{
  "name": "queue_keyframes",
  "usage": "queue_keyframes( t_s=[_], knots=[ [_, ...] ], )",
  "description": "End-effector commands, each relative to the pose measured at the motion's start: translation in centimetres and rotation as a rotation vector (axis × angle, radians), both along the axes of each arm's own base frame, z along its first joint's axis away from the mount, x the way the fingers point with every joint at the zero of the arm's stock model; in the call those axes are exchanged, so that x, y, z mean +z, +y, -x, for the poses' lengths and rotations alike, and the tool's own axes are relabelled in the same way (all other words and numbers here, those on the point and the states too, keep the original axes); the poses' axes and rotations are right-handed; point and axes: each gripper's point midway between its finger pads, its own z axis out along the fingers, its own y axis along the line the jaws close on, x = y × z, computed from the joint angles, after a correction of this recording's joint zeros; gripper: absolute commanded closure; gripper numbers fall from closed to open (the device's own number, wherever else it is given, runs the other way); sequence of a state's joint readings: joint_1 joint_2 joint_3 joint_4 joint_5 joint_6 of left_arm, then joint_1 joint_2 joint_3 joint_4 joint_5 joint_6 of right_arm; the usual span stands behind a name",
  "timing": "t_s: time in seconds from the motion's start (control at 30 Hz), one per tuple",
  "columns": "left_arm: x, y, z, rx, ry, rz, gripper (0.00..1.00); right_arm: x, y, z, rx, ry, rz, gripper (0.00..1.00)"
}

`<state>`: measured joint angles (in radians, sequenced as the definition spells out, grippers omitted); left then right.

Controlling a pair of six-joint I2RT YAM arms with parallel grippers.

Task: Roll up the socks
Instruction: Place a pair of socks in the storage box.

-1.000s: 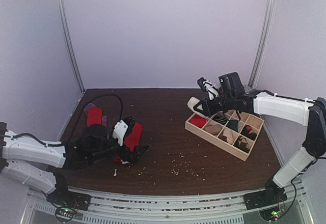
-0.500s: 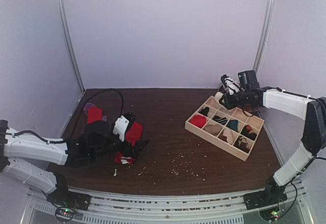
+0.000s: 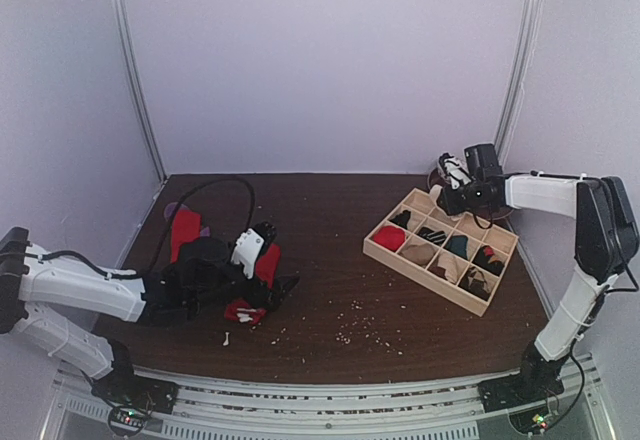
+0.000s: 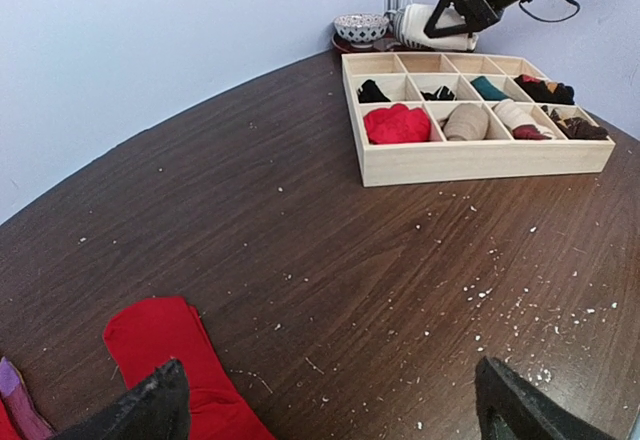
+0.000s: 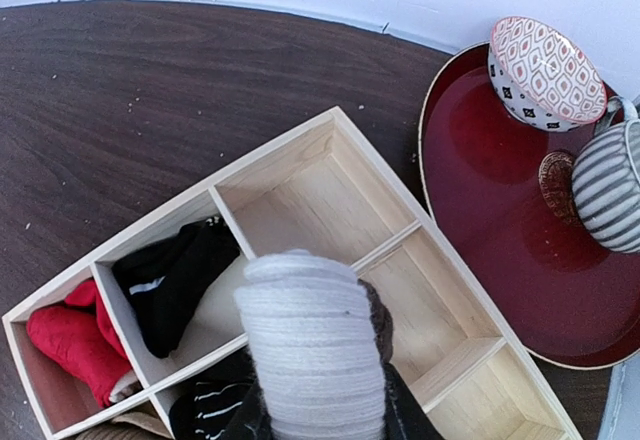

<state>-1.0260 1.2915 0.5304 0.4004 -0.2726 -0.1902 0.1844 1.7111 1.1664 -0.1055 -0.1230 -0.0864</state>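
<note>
The right claw (image 3: 447,192) is clamped on a rolled cream sock (image 5: 312,345). In its wrist view the roll hides nearly all of both fingers and part of the tray (image 5: 290,150) below, so I cannot tell which cell it hangs over. Nearby cells hold a red roll (image 5: 68,345) and a black roll (image 5: 175,275); part of the tray is cut off. Beside the tray a red plate (image 5: 490,230) carries a patterned bowl (image 5: 545,68) and a striped cup (image 5: 608,188), the cup cut by the frame edge.

The left claw (image 4: 335,415) stands wide apart and holds nothing. Only its two dark tips show, well above the tabletop (image 4: 300,230). A flat red sock (image 4: 165,345) lies just beside one tip, partly cut off. From above, the arm covers much of it. Another red sock (image 3: 183,228) with a purple part lies farther back. A small red piece (image 3: 243,311) with white bits is too blurred to name.

Since a second ago the right claw has carried the cream sock from over the tray's left side to its far corner, and the left arm has edged slightly rightward.
</note>
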Motion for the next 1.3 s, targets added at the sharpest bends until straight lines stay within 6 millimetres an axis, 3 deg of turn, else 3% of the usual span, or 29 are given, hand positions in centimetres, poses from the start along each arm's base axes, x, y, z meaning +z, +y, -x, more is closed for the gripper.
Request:
queue_keyframes(
  t_s=[0.0,0.6,0.9,1.27],
  knots=[
    [2.3,-0.5,-0.2,-0.020,-0.059,0.061,0.02,0.4,-1.6,-2.0,-0.106,-0.038,-0.024,0.98],
    [1.8,0.1,0.1,-0.031,-0.079,0.037,0.02,-3.5,-3.8,-4.2,-0.329,0.032,-0.069,0.97],
    [1.1,0.2,0.4,-0.045,-0.079,0.026,0.02,-5.6,-4.2,-3.8,-0.383,0.091,-0.072,0.97],
    [0.7,0.5,0.7,-0.052,-0.083,0.020,0.02,-9.9,-4.4,-3.2,-0.423,0.214,-0.049,0.96]
  ],
)
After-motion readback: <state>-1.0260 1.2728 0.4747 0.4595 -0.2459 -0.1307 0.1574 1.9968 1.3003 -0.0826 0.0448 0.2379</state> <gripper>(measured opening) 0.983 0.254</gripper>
